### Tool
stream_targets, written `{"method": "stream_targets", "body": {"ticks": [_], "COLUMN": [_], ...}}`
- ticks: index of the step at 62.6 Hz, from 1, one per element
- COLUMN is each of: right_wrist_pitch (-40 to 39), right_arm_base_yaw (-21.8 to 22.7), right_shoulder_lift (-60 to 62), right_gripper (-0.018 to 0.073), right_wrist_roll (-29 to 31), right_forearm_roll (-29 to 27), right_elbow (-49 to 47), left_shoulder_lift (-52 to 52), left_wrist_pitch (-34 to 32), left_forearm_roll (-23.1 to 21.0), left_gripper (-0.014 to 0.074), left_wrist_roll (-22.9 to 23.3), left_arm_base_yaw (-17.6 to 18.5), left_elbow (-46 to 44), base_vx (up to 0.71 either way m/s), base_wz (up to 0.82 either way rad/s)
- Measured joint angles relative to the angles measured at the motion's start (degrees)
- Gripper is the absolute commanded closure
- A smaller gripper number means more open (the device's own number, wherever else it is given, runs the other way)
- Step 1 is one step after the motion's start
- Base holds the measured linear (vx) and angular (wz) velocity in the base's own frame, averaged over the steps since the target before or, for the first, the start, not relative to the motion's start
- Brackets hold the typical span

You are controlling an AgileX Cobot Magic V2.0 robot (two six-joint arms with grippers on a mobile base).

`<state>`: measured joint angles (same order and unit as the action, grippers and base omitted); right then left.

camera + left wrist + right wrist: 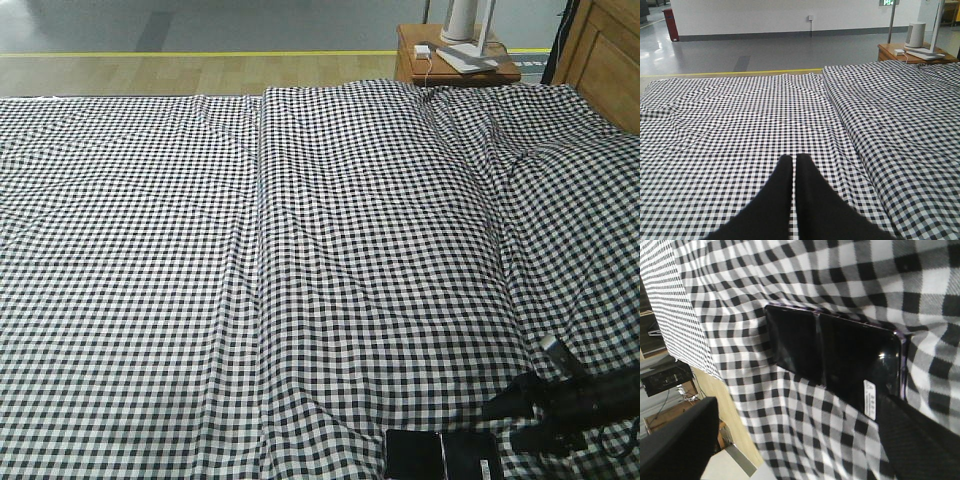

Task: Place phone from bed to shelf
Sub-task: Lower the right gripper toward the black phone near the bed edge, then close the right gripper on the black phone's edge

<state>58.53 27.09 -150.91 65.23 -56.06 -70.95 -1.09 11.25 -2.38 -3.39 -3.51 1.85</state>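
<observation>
The phone (440, 455) lies flat on the bed (300, 250) at its near edge, a glossy black slab with a crease across its middle. In the right wrist view the phone (835, 355) shows a pinkish edge and a small white sticker. My right gripper (795, 435) is open wide just short of it. One finger (920, 435) overlaps the phone's sticker end, the other (675, 440) hangs past the bed's edge. From the front, the right gripper (512, 420) sits just right of the phone. My left gripper (792, 160) is shut on nothing, above the bedding. The shelf is out of view.
A reddish-brown bedside table (455, 60) stands past the far end of the bed, carrying a white device and a cable. Light wooden panelled furniture (600, 60) fills the far right corner. Wood floor (725, 405) shows below the bed's near edge.
</observation>
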Motion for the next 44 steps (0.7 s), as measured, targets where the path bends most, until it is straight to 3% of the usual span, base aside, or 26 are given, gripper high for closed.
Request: {"method": "stream_targets", "body": {"ticks": [44], "right_wrist_pitch": [-1.2], "right_arm_base_yaw": [0.0], "right_shoulder_lift": [-6.0], "right_gripper": [-0.0034], "right_wrist_roll": [3.3], "right_forearm_roll": [-1.7], "right_elbow": [-4.1], "left_shoulder_lift": [0.0], "left_wrist_pitch": [0.0], "left_forearm_roll": [0.0], "left_gripper": [0.0595], "left_wrist_roll": [0.0], "left_arm_base_yaw": [0.0], "left_elbow": [0.0], "base_vx": [0.0], "base_wz": [0.0]}}
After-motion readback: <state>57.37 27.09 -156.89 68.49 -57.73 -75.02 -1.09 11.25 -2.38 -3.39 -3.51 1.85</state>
